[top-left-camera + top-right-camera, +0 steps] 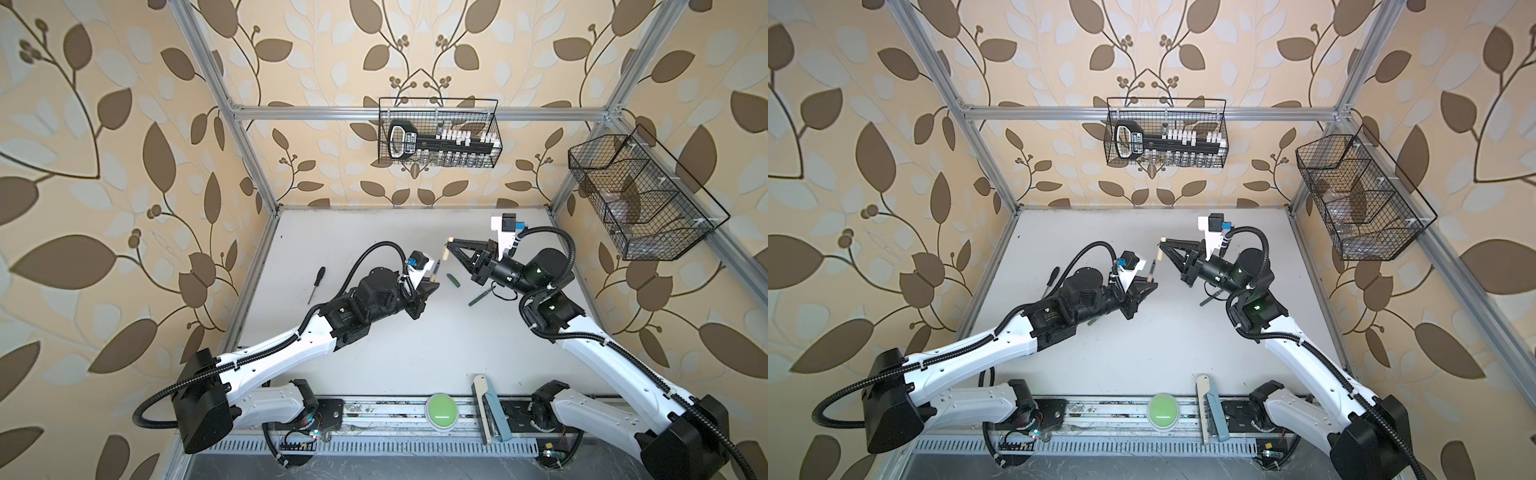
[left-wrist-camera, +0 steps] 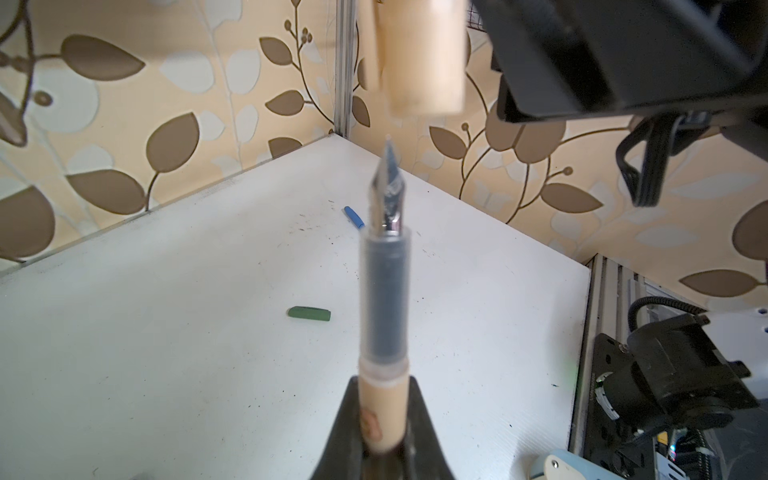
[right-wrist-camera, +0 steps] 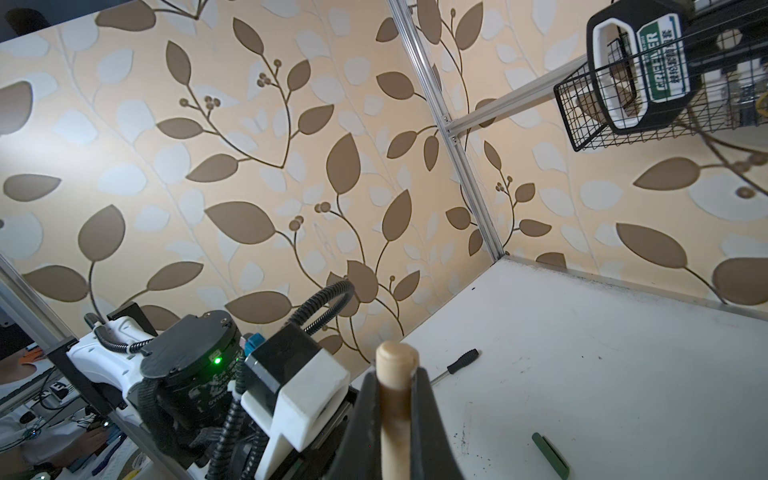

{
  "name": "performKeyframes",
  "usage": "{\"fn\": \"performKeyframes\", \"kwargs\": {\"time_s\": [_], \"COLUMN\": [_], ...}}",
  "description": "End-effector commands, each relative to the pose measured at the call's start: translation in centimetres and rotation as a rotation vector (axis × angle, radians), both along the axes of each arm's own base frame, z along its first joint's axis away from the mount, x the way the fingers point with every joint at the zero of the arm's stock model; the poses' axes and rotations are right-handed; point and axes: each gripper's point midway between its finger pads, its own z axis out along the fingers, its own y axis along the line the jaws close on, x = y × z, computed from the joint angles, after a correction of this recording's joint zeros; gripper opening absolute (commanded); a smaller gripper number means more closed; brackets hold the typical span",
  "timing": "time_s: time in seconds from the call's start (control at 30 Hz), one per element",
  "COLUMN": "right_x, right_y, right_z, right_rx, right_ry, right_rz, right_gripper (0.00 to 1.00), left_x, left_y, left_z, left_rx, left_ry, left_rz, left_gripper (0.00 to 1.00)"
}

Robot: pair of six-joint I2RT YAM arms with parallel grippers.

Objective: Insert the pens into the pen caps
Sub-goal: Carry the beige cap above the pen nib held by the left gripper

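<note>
Both top views: left gripper [image 1: 432, 286] pinching the beige pen [image 1: 434, 269] by the barrel. Right gripper [image 1: 449, 246] pinching the beige cap [image 1: 445, 251] near the nib, not touching. On the table [image 1: 374, 353] I counted a green cap [image 1: 454, 279], a green pen [image 1: 478, 298] and a screwdriver [image 1: 316, 284].

Left wrist: jaws clamped on the beige pen [image 2: 384, 299]. The nib aimed at the beige cap [image 2: 415, 54], with a gap between. I noted a blue piece [image 2: 354, 217] behind, partly hidden.

Right wrist: jaws pressed on the beige cap [image 3: 397, 365].

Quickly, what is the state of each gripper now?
Left gripper: shut on the beige pen.
Right gripper: shut on the beige cap.
</note>
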Motion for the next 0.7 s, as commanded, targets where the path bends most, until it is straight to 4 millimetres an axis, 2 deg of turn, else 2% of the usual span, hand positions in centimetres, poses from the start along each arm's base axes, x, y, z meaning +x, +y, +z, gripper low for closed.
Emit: {"fn": "performKeyframes", "kwargs": {"time_s": [0.0, 0.17, 0.67], "right_x": [-1.1, -1.1, -0.6], "right_y": [0.5, 1.4, 1.6], "right_z": [2.3, 1.7, -0.1], "right_rx": [0.014, -0.008, -0.034], "right_ry": [-0.078, -0.064, -0.033], "right_rz": [0.039, 0.068, 0.049], "right_gripper": [0.00, 0.00, 0.00], "left_x": [-0.6, -0.6, -0.9], "left_y": [0.1, 0.2, 0.2], "left_z": [2.4, 2.5, 3.2], "left_rx": [-0.045, -0.047, -0.063], "left_ry": [-0.065, -0.066, -0.070], "left_rz": [-0.013, -0.012, -0.023], "left_gripper": [0.00, 0.00, 0.00]}}
